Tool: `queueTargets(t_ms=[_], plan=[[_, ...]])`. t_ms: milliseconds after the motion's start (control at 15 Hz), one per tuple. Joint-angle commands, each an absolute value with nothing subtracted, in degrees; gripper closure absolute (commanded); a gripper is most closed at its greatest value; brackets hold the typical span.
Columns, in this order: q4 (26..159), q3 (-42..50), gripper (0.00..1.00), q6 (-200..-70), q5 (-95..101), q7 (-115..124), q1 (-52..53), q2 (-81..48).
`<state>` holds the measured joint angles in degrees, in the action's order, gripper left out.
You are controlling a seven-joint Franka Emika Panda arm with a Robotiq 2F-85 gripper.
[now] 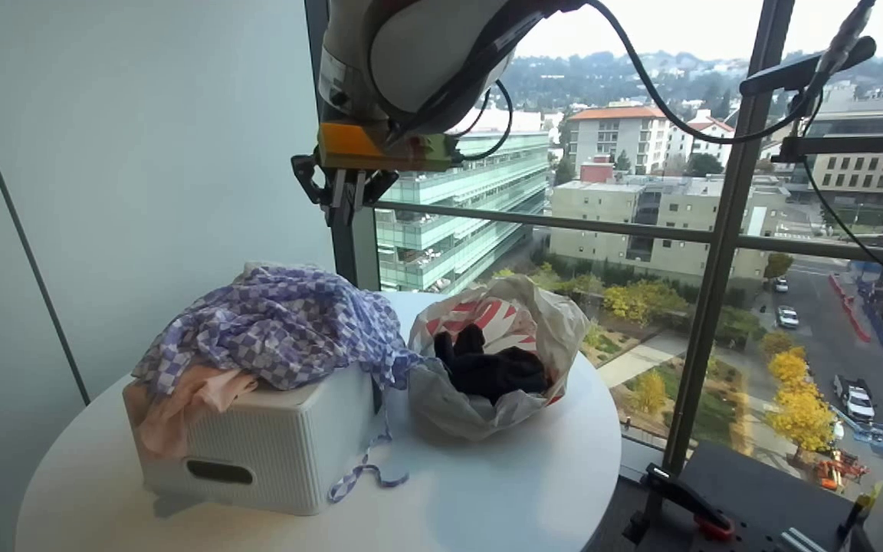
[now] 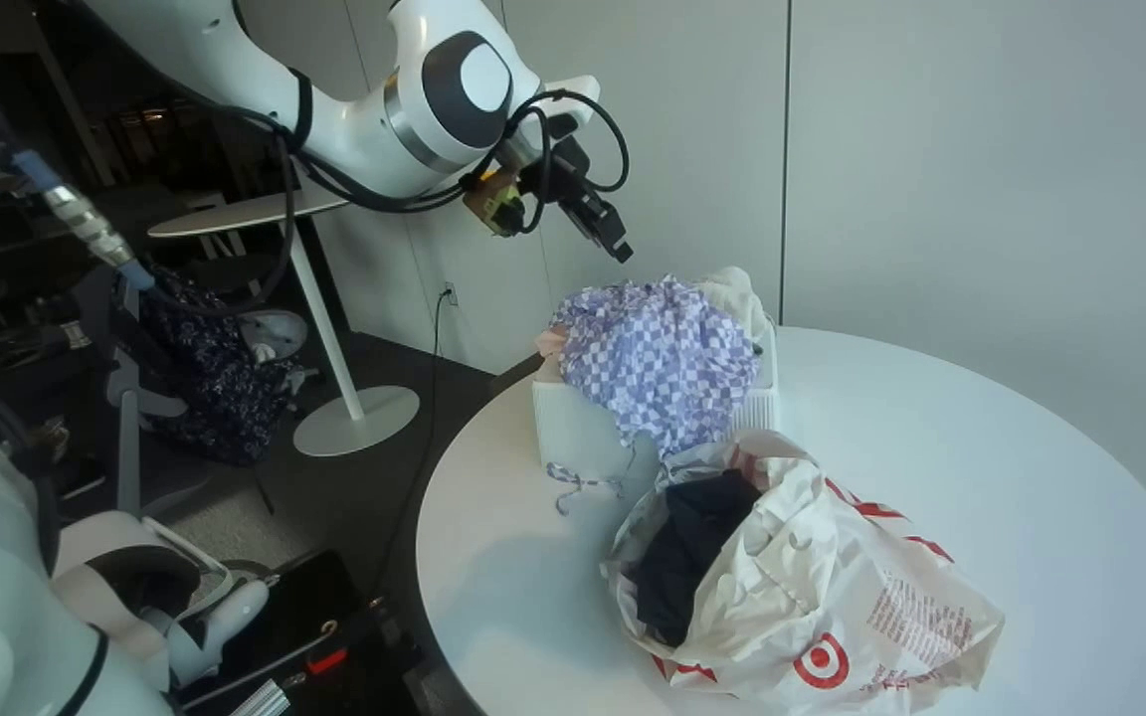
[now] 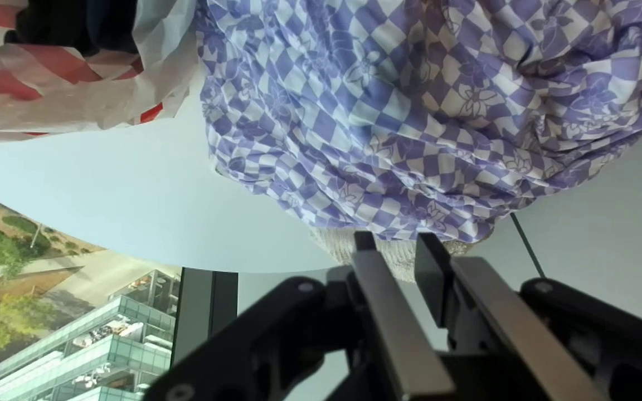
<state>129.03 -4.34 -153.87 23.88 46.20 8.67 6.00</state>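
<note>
Overhead, slightly parted jaws hold nothing; dark cloth point(image 2: 680, 562) lies in the bag point(image 2: 827, 587), checked fabric point(image 2: 668, 358) drapes the bin point(image 2: 578, 436).

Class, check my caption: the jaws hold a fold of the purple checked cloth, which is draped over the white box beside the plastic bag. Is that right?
Not quite: the jaws hold nothing. Both exterior views show them clear of the purple checked cloth, and the wrist view shows a gap between them. The cloth is draped over the white box beside the plastic bag.
</note>
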Motion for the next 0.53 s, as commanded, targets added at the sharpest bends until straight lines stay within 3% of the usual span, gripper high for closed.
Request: queueTargets(t_ms=[0,333,467], plan=[[127.2,-5.2,0.42,-154.6,28.1,46.1,7.7,1.6],[124.8,-4.8,0.05,-155.2,28.4,44.0,7.7,-5.8],[123.2,-4.7,0.00,-155.3,29.8,43.9,7.9,-8.6]])
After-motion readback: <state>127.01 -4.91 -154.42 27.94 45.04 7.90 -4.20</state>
